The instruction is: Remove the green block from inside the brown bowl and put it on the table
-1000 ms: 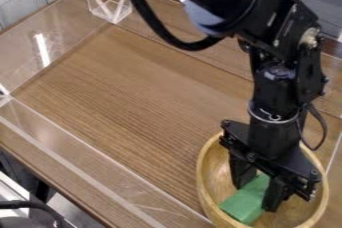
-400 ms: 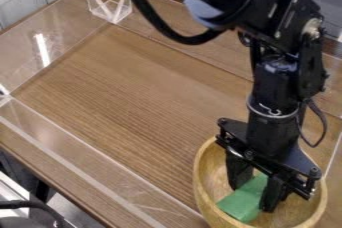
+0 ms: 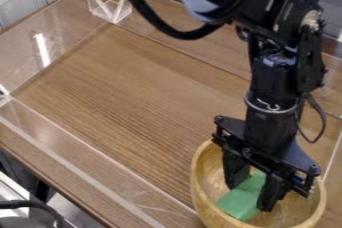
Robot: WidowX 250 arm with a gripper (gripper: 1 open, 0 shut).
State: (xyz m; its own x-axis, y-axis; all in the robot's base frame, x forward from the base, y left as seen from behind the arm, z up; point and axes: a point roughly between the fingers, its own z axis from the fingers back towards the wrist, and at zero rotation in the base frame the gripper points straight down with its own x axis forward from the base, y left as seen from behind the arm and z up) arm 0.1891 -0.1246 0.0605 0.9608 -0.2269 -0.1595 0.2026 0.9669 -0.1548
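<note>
Status at inspection: the task is under way but no part of it is complete. The green block (image 3: pixel 243 201) is inside the brown bowl (image 3: pixel 209 180), at the near right edge of the table (image 3: pixel 127 92). My gripper (image 3: pixel 263 187) points almost straight down into the bowl, its two fingers standing on either side of the block's upper end and, as far as I can judge, pressed against it; contact on the far side is hidden by my own fingers. The block's lower end appears to sit low in the bowl, so I cannot confirm it is lifted clear. Outstanding: raise the block over the rim, carry it to bare wood beside the bowl, set it down and let go
</note>
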